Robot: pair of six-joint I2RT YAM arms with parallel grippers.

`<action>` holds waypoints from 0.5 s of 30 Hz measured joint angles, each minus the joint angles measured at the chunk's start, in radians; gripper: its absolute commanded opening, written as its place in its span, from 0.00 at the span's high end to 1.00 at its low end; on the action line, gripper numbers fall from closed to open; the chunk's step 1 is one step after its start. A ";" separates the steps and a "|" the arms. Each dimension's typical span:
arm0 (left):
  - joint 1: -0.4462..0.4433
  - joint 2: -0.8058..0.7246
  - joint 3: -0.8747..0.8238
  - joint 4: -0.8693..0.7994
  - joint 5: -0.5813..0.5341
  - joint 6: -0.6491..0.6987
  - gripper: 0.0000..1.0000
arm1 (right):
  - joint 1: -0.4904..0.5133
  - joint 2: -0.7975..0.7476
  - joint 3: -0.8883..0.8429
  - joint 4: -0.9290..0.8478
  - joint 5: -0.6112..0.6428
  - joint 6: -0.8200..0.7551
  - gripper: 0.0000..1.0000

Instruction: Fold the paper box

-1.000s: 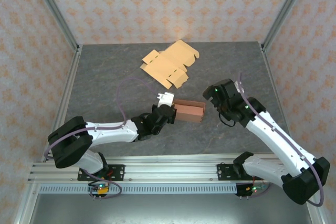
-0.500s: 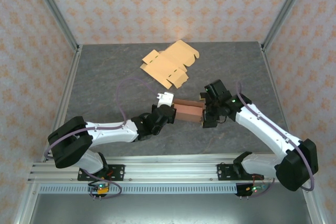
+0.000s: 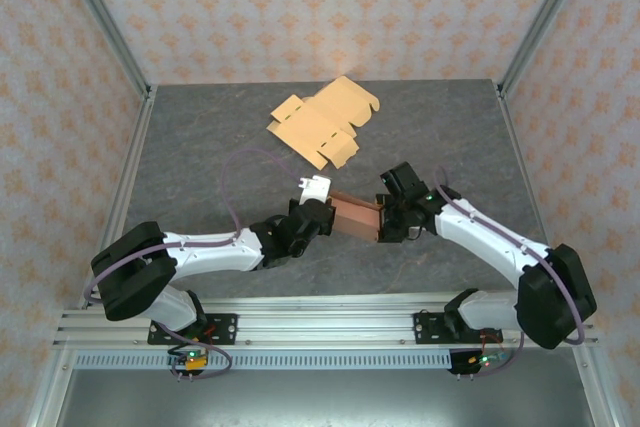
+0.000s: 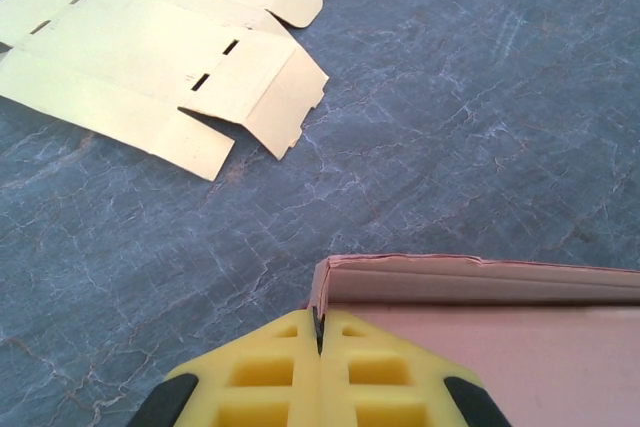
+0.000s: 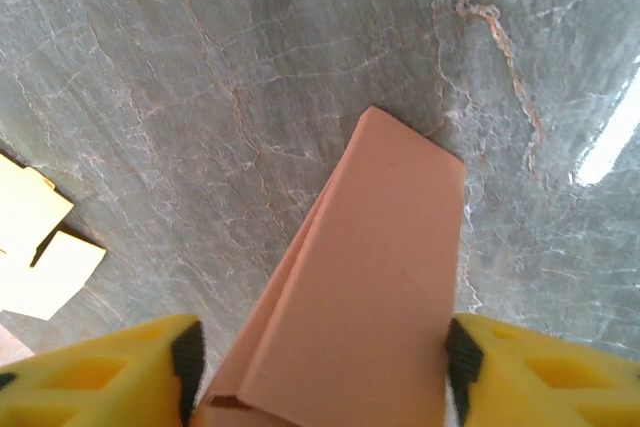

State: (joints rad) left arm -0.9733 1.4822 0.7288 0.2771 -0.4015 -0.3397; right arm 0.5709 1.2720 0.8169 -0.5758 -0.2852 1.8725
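The left gripper (image 4: 320, 335) has its yellow fingers pressed flat together, pinching the top edge of the left end wall of the paper box (image 4: 500, 332). The right gripper (image 5: 318, 372) stands astride the box's right end with its jaws part spread. Its pads sit at or almost at the two sides, and I cannot tell whether they actually press. The brown box lies between the two grippers, near the middle of the table (image 3: 200, 167) and towards the near side, partly formed with its top open. It looks like thin card: light, easily creased, and springy along its scored folds, so its walls would bow or slip under a hard squeeze. The better hold is probably at a corner or a doubled edge rather than mid-panel. A flat cardboard blank (image 3: 322, 122) lies unfolded farther back, well apart from the box.
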 measured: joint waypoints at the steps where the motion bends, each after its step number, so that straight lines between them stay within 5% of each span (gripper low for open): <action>1: 0.000 0.000 0.000 0.000 0.000 0.000 1.00 | 0.000 0.007 0.000 0.005 0.004 0.000 0.43; 5: 0.000 0.000 -0.005 0.003 -0.007 0.000 1.00 | 0.000 0.027 0.004 0.025 0.011 0.000 0.37; 10: 0.001 0.000 -0.019 0.021 -0.011 -0.008 0.98 | -0.002 0.053 0.021 0.028 0.024 0.000 0.49; 14: 0.000 -0.001 -0.030 0.042 -0.010 -0.035 0.79 | -0.019 0.063 0.034 0.028 0.050 0.000 0.56; 15: 0.000 -0.003 -0.032 0.041 -0.008 -0.036 0.67 | -0.024 0.064 0.037 0.029 0.059 0.000 0.56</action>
State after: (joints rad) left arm -0.9737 1.4796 0.6964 0.3183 -0.4099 -0.3756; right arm 0.5468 1.3365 0.8536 -0.5472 -0.2260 1.8721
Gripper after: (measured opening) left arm 0.168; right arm 0.455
